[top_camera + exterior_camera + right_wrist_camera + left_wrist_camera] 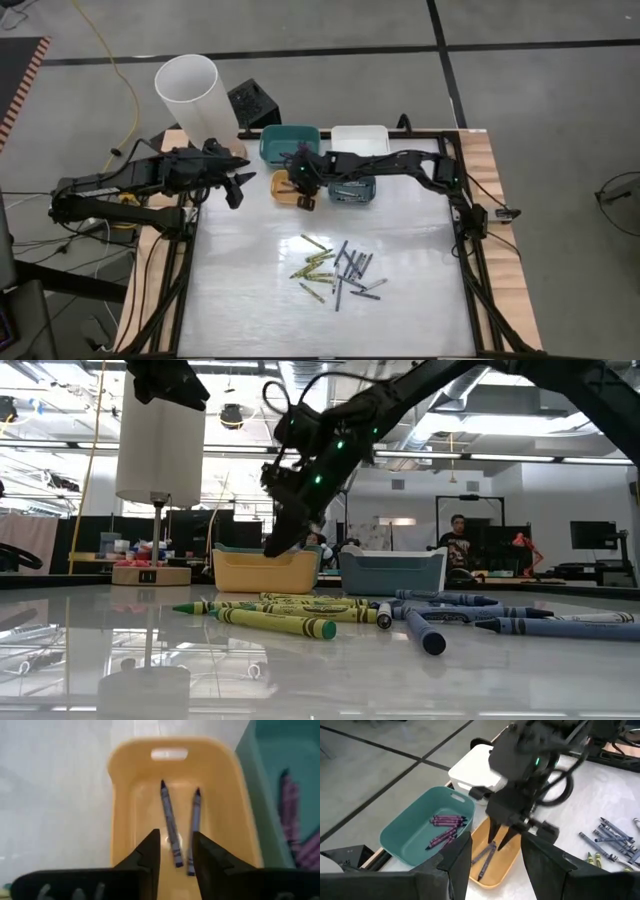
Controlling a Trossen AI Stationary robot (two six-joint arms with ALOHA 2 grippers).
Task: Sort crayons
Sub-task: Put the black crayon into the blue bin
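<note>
Loose crayons lie flat in a pile on the white table: yellow-green ones (315,262) (280,622) and blue and grey ones (352,268) (470,610). A yellow bin (283,186) (125,810) holds two blue-grey crayons (170,822) lying on its floor. A teal bin (290,143) (410,827) holds several purple crayons (445,822). My right gripper (303,198) (176,851) hangs open over the yellow bin, fingers pointing down, just above the two crayons; it also shows in the left wrist view (501,836). My left gripper (237,190) (495,870) is open and empty, left of the yellow bin.
A white bin (360,138) and a blue-grey bin (352,190) stand at the far edge beside the teal and yellow ones. A tall white cylinder (190,95) stands on the table's far left corner, and a black box stands off the table. A person (460,545) sits in the room behind.
</note>
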